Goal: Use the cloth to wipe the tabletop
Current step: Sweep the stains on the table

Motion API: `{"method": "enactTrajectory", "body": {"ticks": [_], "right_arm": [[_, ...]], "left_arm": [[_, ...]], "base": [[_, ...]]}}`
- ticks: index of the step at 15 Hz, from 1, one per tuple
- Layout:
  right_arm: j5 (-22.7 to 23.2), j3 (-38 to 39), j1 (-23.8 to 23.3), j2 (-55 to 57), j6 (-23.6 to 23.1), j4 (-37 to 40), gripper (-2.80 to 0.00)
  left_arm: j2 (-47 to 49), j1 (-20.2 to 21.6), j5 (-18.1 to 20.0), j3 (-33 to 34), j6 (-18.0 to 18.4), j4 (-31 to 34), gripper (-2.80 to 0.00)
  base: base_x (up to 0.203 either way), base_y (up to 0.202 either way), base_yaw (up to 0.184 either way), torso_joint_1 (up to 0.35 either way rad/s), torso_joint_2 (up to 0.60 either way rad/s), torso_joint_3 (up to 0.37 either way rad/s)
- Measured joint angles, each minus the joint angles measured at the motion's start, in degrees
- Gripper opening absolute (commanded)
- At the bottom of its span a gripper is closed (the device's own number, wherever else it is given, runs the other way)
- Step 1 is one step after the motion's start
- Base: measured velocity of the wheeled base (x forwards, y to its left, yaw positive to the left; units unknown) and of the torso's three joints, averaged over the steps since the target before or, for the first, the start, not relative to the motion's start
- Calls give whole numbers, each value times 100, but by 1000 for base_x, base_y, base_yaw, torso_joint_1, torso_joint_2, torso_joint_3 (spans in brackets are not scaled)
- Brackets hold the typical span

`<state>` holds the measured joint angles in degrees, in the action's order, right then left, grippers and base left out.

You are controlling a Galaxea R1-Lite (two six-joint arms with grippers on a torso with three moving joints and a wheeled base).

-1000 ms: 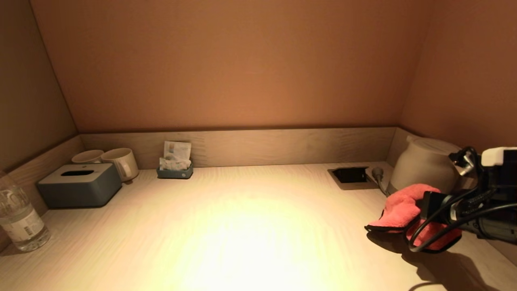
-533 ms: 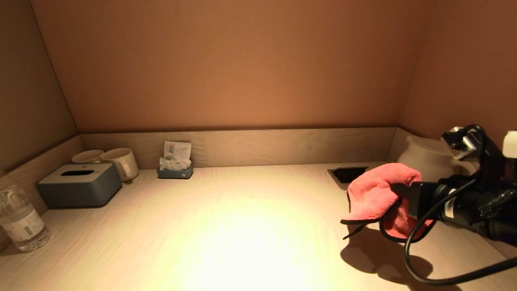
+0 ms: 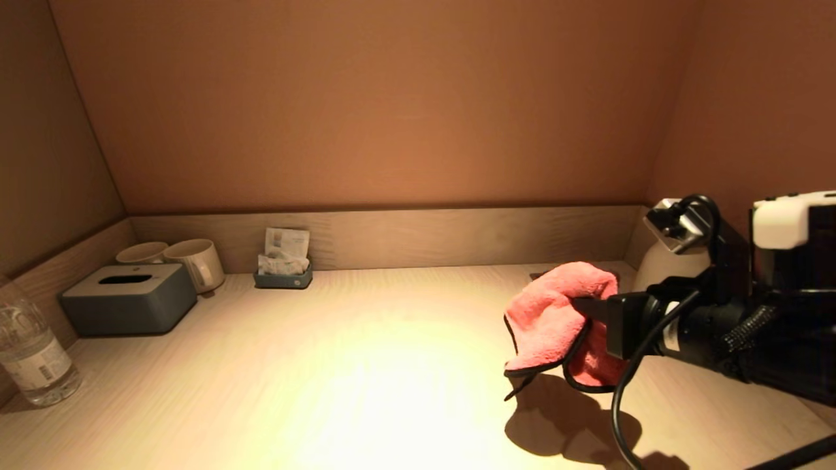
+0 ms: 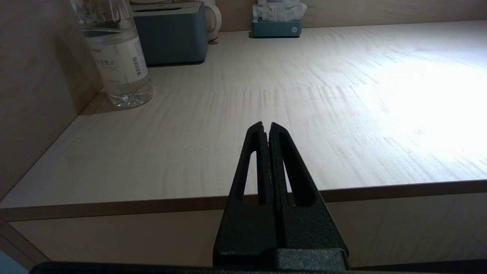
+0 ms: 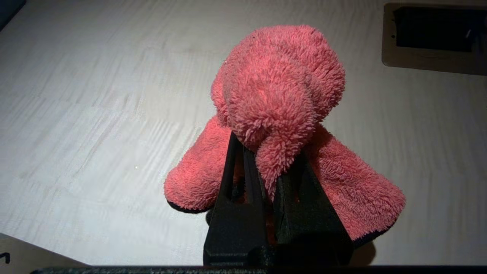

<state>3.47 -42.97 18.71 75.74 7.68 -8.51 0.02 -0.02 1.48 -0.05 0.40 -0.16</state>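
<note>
A fluffy pink cloth [image 3: 555,320] with a dark hem hangs from my right gripper [image 3: 581,305], clear of the pale wooden tabletop [image 3: 366,365], over its right part. In the right wrist view the gripper [image 5: 268,146] is shut on a fold of the cloth [image 5: 277,95], which bunches over the fingertips and droops on both sides. My left gripper [image 4: 266,127] is shut and empty, parked just off the table's front edge near the left corner; it is out of the head view.
A water bottle [image 3: 29,352], a grey tissue box [image 3: 127,297], two mugs [image 3: 196,261] and a small sachet holder [image 3: 283,274] stand along the left and back. A white kettle [image 3: 666,264] and a recessed socket [image 5: 433,36] are at the back right.
My right gripper has lifted the cloth off the table by the kettle and carried it leftward towards the middle. The left arm has not moved.
</note>
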Motion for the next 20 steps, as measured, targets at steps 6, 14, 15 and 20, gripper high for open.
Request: {"method": "enactTrajectory", "body": {"ticks": [6, 14, 15, 20], "right_arm": [[-135, -658, 712, 647, 23, 327, -280], [-1045, -1413, 1907, 1327, 39, 496, -280], [-1080, -1487, 2003, 1329, 42, 537, -280], [-1168, -1552, 2516, 1353, 33, 916, -280]], "left_arm": [[0, 2, 1, 5, 1, 1, -280], [0, 2, 0, 5, -4, 2, -280], [0, -2, 0, 5, -2, 0, -280], [0, 0, 0, 5, -2, 0, -280]], "base": [[0, 0, 0, 0, 0, 0], [0, 0, 0, 0, 0, 0], [0, 0, 0, 0, 0, 0], [0, 0, 0, 0, 0, 0]]}}
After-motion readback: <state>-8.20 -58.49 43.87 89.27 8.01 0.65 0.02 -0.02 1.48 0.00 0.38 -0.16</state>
